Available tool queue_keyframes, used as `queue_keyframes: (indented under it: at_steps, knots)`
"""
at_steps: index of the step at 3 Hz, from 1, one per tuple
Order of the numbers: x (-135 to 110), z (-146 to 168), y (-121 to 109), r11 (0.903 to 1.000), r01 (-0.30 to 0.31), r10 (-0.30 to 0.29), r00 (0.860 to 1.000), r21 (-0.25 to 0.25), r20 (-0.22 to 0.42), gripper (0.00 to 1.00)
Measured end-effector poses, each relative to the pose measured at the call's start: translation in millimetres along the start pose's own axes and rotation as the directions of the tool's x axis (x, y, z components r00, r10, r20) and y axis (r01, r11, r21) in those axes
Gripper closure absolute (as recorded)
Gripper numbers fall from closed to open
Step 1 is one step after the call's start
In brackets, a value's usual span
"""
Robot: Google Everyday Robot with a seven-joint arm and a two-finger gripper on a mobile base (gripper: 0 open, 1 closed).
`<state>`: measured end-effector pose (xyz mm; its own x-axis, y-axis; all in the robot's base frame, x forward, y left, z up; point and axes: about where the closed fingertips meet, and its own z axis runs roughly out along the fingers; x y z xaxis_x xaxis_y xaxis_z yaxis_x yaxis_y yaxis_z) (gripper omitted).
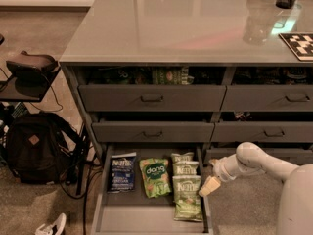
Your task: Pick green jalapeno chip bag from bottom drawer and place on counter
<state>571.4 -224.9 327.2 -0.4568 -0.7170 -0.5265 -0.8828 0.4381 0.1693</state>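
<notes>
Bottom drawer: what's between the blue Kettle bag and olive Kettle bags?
The bright green dang bag, in the camera view. The gripper hangs at the right of the bottom drawer, beside the front olive bag.
</notes>
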Motion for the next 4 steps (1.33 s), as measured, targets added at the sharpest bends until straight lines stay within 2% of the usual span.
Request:
queue_keyframes:
  at_steps: [1,2,3,4]
  knots:
    - [10,26,1,0.9993,-0.002,0.002,1.000,-0.038,0.002,0.00]
    - [16,68,9,0.9944,0.036,-0.038,0.999,-0.099,-0.019,0.00]
    - [17,104,21,0.9863,0.099,-0.108,0.992,-0.132,-0.061,0.00]
    - [25,133,25,0.9825,0.105,-0.120,0.989,-0.154,-0.088,0.00]
